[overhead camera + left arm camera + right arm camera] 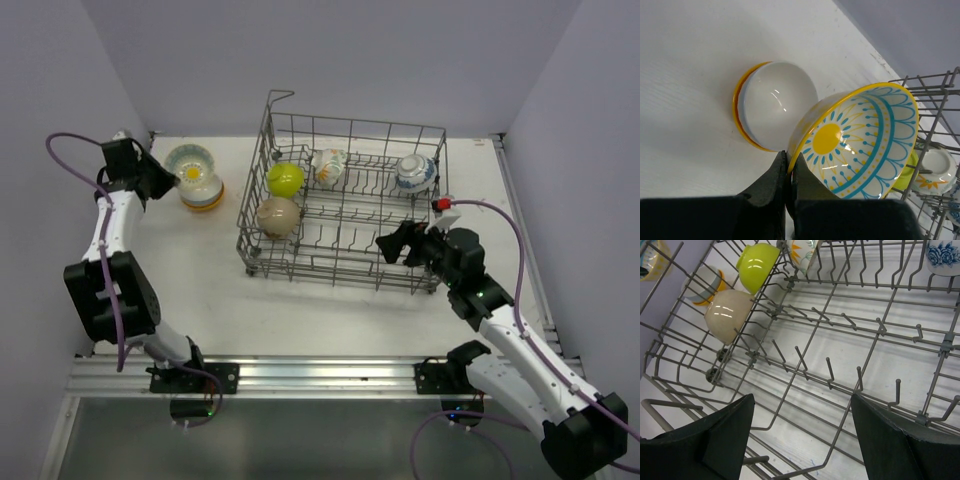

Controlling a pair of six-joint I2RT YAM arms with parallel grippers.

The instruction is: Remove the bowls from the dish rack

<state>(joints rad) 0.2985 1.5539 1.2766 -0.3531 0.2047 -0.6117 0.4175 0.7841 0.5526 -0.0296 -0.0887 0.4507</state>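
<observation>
The dish rack (345,270) holds 4 bowls (285,179); bowl stack (203,192) lies left.

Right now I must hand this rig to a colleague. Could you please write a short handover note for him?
Left gripper: shut on the rim of the sun-pattern bowl, which is tilted in the air above the stack on the table.
Right gripper: open, holding nothing, over the near right part of the dish rack.
Done: the white bowl sits nested in the orange-yellow bowl on the table.
Left: set down the held bowl, then unload the lime bowl, beige bowl, floral bowl and blue-pattern bowl.
</observation>
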